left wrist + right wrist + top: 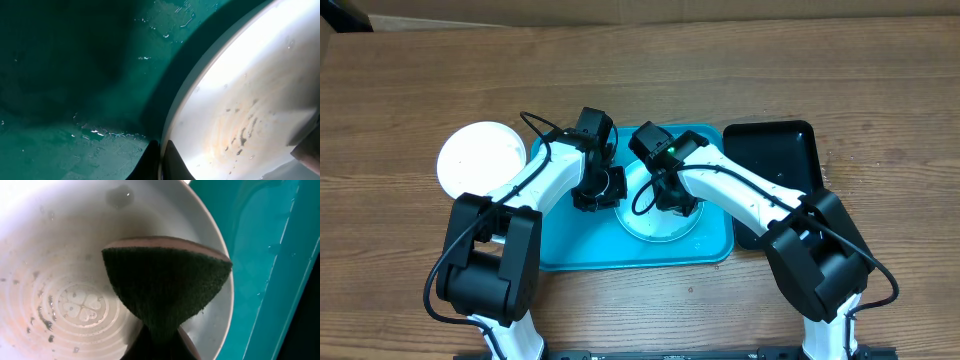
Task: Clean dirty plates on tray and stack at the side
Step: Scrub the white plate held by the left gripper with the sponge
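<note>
The dirty plate (655, 228) lies right of centre in the tray (570, 250). On the left gripper (160, 157) the jaws pinch its left rim; on the right gripper (155, 342) they clamp a sponge (165, 280) over it. Risk — the wet rim could slip free under scrubbing and the plate skid.

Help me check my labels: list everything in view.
table: one, brown wood, under everything
tray: one, turquoise, centre of table, wet
black tray: one, glossy black, right of the tray
dirty plate: one, pale with dark smears, on the tray
white plate: one, white, on the table left of the tray
sponge: one, dark green pad with pink back, over the dirty plate
arms: two, white and black, over the tray
left gripper: shut on the dirty plate's rim
right gripper: shut on the sponge
</note>
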`<act>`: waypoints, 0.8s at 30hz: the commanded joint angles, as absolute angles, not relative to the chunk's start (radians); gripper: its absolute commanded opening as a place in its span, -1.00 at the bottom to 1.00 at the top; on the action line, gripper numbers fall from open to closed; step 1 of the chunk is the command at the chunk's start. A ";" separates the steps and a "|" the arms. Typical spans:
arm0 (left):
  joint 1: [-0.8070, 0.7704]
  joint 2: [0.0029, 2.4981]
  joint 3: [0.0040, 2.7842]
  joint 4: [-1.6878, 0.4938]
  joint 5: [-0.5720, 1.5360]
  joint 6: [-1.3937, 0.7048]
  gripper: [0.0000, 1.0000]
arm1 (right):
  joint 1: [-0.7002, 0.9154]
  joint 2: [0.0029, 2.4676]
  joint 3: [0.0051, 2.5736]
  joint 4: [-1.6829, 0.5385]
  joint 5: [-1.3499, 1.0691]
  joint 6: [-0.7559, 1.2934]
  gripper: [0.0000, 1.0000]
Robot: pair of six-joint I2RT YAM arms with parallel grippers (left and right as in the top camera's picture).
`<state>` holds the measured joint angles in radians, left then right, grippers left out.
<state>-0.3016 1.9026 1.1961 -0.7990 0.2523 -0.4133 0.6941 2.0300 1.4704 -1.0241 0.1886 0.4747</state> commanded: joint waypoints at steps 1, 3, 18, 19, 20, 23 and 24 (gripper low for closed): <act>-0.309 1.909 1.187 -0.800 0.259 -0.427 -0.92 | 0.686 2.026 1.472 -1.024 0.208 0.503 -0.93; -0.309 1.909 1.187 -0.800 0.259 -0.427 -0.92 | 0.680 2.026 1.472 -1.024 0.208 0.503 -0.93; -0.309 1.909 1.187 -0.800 0.259 -0.427 -0.92 | 0.557 2.026 1.364 -0.897 -0.067 0.393 -0.93; -0.309 1.909 1.187 -0.800 0.259 -0.427 -0.92 | 0.556 2.026 1.348 -0.886 -0.066 0.406 -0.93; -0.309 1.909 1.187 -0.800 0.259 -0.427 -0.92 | 0.556 2.026 1.335 -0.876 -0.066 0.420 -0.93; -0.309 1.909 1.187 -0.800 0.259 -0.426 -0.92 | 0.556 2.026 1.312 -0.853 -0.116 0.406 -0.93; -0.309 1.909 1.187 -0.800 0.259 -0.426 -0.92 | 0.556 2.026 1.312 -0.853 -0.163 0.386 -0.93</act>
